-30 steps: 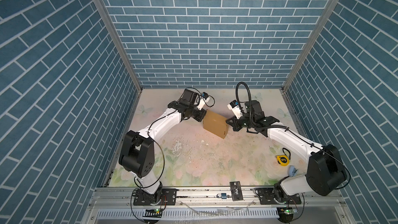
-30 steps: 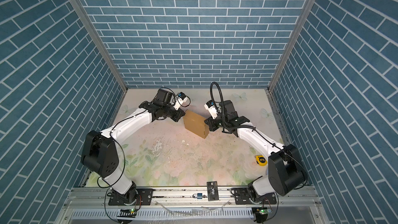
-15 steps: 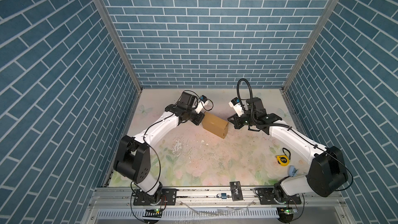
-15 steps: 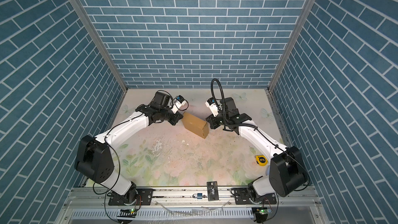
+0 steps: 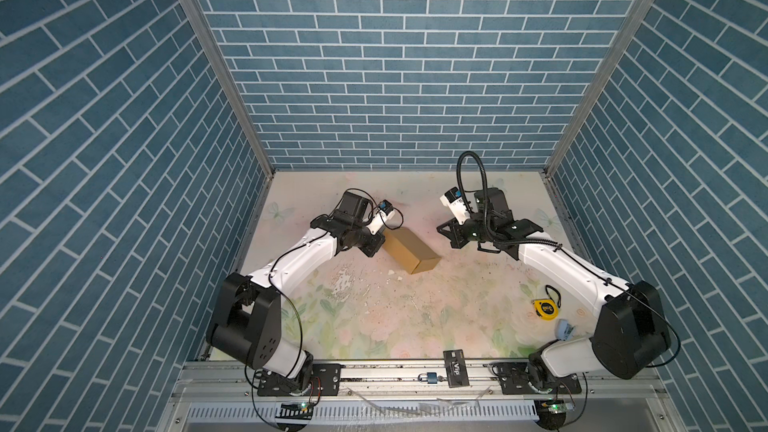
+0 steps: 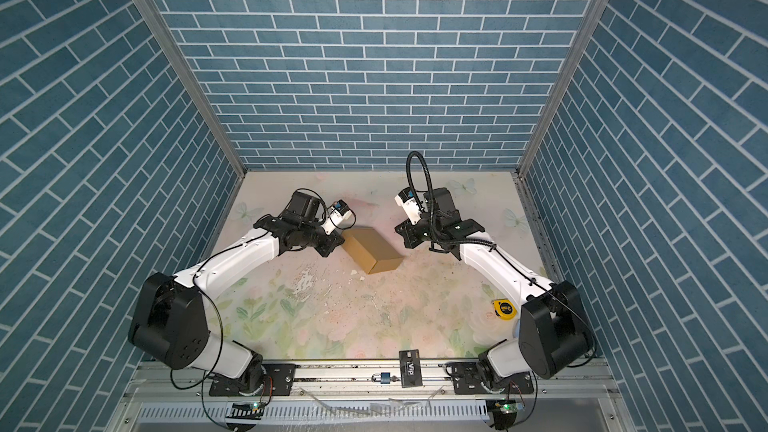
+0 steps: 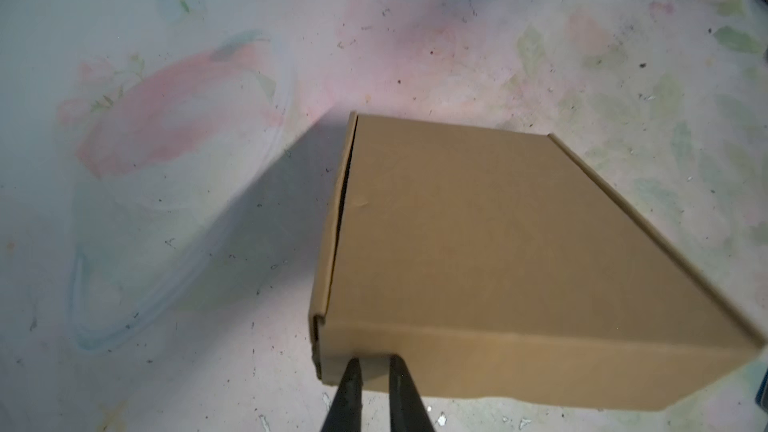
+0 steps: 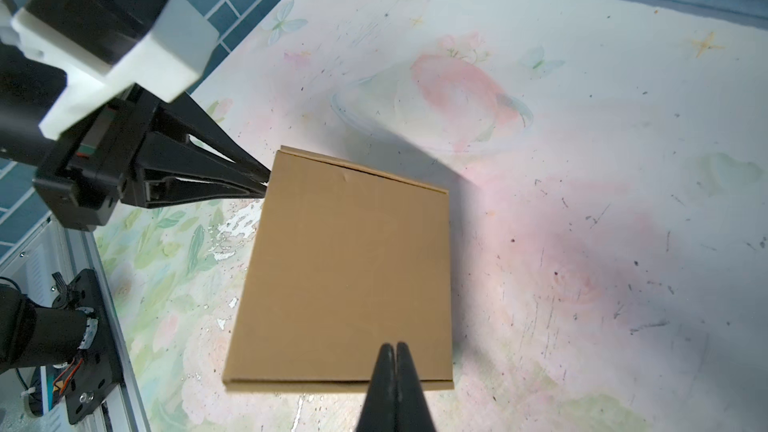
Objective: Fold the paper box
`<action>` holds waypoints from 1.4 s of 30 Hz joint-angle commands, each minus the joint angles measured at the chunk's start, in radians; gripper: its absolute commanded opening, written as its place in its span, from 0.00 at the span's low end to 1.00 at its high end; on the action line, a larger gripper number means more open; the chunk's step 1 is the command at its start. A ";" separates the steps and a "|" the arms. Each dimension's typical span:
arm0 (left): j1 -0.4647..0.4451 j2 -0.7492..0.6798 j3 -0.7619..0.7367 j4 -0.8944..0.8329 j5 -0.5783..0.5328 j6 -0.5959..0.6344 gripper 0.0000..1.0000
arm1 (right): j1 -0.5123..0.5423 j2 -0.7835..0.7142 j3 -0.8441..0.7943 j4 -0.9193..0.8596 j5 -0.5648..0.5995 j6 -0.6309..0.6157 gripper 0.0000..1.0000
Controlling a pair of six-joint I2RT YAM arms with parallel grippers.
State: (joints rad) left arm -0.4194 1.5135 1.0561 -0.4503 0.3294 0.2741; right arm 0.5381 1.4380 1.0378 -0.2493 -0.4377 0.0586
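One tan paper box (image 5: pixel 411 250) stands on one edge on the floral table (image 5: pixel 374 317), just above the tabletop's centre in both top views, between two grippers. The left gripper (image 7: pixel 372 363) has its fingers parted by a narrow gap, tips against the box's short side wall and nothing between them. The right gripper (image 8: pixel 395 351) is pinched fully closed and empty near the box's opposite end. One yellow tape measure (image 5: pixel 545 309) lies lower right, and one padlock (image 5: pixel 428 377) and one black card (image 5: pixel 455 367) sit on the front rail.
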 commanded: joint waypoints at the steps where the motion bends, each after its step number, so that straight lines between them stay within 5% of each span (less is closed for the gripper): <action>1: 0.009 0.003 -0.014 0.029 -0.025 0.026 0.16 | 0.004 -0.010 -0.045 0.042 0.000 0.034 0.03; 7: 0.011 0.021 -0.004 0.004 -0.036 0.030 0.17 | 0.000 0.044 -0.059 0.004 0.058 0.037 0.07; 13: 0.010 -0.011 -0.074 -0.013 -0.125 0.187 0.17 | -0.011 0.124 -0.075 0.047 0.050 0.055 0.07; 20: -0.011 -0.004 -0.112 -0.055 -0.098 0.241 0.00 | -0.018 0.254 -0.033 0.071 0.019 0.050 0.03; 42: -0.064 0.169 0.009 0.049 -0.180 0.123 0.01 | -0.018 0.227 -0.081 0.046 -0.088 0.015 0.04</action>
State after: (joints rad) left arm -0.4782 1.6474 1.0279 -0.4229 0.1764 0.4328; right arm 0.5224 1.7050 0.9726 -0.1608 -0.5037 0.1055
